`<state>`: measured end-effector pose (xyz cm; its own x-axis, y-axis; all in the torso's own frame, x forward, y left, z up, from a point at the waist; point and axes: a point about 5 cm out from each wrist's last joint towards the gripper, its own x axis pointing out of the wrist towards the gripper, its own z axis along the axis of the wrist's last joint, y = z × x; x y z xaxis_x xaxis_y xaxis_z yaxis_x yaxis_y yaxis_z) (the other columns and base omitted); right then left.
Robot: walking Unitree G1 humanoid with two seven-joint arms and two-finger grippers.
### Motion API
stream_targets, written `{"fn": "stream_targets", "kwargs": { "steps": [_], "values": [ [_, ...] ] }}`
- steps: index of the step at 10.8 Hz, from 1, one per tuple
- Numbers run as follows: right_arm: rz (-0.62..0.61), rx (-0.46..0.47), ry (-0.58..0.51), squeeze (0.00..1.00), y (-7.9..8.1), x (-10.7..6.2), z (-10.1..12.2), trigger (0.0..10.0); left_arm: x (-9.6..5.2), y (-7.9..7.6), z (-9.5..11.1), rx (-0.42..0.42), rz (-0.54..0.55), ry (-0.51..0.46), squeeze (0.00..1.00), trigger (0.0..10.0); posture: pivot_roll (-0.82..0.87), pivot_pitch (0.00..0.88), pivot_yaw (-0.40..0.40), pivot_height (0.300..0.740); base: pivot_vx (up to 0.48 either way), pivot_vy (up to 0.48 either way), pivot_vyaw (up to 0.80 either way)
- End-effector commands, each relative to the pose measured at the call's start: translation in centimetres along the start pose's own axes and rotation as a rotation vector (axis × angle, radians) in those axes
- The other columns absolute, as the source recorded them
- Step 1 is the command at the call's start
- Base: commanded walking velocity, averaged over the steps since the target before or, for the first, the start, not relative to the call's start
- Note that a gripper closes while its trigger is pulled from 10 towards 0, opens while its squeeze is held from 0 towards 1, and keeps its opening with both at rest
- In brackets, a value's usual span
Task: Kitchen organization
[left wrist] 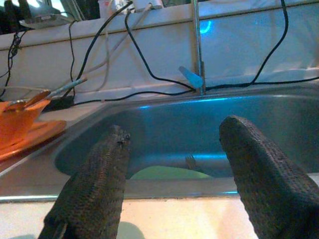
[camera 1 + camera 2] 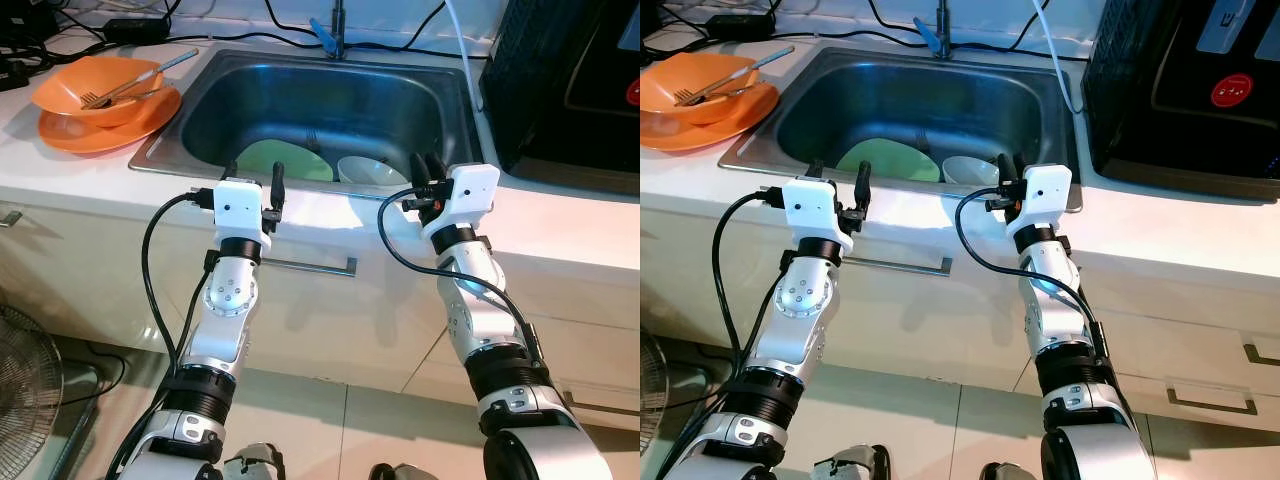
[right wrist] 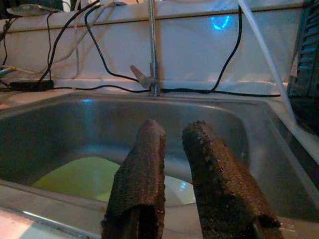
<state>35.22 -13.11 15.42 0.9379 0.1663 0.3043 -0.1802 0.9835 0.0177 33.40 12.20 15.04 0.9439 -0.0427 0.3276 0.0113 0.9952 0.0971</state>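
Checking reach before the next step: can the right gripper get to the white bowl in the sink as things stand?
Probably yes. The right gripper hovers at the sink's front rim, close to the white bowl, with only the sink's front wall between them. Its fingers stand close together, so they would need to open first.

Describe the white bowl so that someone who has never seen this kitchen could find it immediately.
Start at the steel sink set into the white counter, below the tap. On the sink floor, toward the near wall, lie two dishes side by side. The white bowl is the deeper one nearer the right gripper, beside the flat pale green plate.
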Motion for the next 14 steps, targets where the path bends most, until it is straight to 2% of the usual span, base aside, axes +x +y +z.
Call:
{"fn": "stream_targets", "kwargs": {
  "steps": [1, 10, 13, 14],
  "values": [
    [0.007, 0.005, 0.003, 0.00, 0.21, 0.24, 0.10, 10.0, 0.17, 0.05, 0.07, 0.002, -0.001, -0.004, 0.00, 10.0, 0.09, 0.065, -0.001, 0.740, 0.000, 0.000, 0.00],
    [0.036, -0.005, -0.014, 0.00, 0.54, -0.04, 0.07, 10.0, -0.01, -0.07, 0.24, -0.033, -0.027, -0.020, 0.00, 10.0, 0.09, 0.089, 0.005, 0.740, 0.000, 0.000, 0.00],
    [0.032, 0.006, -0.007, 0.00, 0.53, -0.05, 0.00, 10.0, -0.02, -0.05, 0.01, -0.062, -0.023, 0.004, 0.00, 10.0, 0.08, 0.089, 0.005, 0.740, 0.000, 0.000, 0.00],
    [0.028, 0.011, 0.000, 0.00, 0.50, -0.03, -0.07, 10.0, -0.02, -0.02, -0.02, -0.064, -0.022, 0.006, 0.00, 10.0, 0.09, 0.089, 0.005, 0.740, 0.000, 0.289, -0.80]
  ]
}}
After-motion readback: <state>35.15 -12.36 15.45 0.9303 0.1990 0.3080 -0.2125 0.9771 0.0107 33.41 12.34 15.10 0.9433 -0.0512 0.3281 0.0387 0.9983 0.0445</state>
